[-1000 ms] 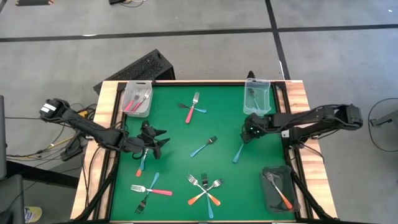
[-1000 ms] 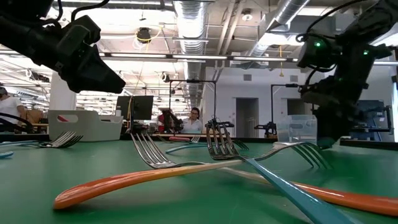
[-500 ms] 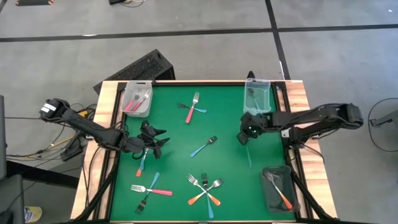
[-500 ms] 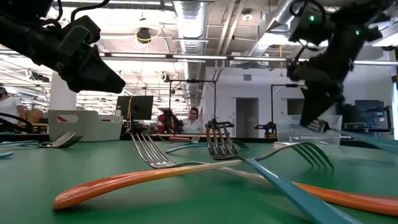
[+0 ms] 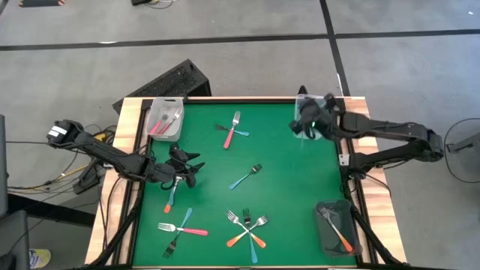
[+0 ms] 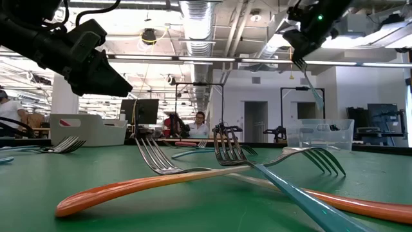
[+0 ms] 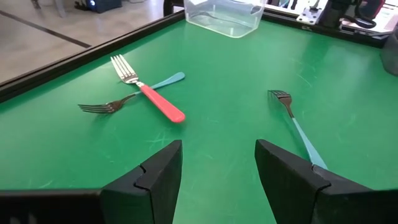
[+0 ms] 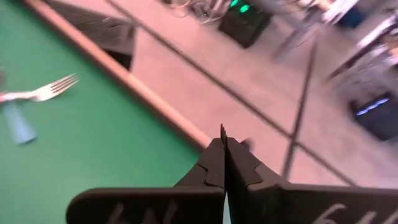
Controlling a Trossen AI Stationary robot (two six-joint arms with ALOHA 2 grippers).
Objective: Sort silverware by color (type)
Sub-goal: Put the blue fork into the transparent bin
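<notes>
Lifted off the green table [image 5: 277, 150], the right gripper [image 5: 306, 124] now hangs by the clear bin [image 5: 310, 111] — fingers pinched on a blue-handled fork [image 6: 310, 82], slim, dangling. Other forks lie scattered; the left gripper [image 7: 217, 165] hovers half open.

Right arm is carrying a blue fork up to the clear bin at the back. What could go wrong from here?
1. The right tool grips the blue fork near one end, so it dangles and could catch the clear bin rim instead of dropping in.
2. The grip looks thin; the fork might slip out early.
3. The left tool hovers open over the mat, apart from any fork, so no clash there.
</notes>
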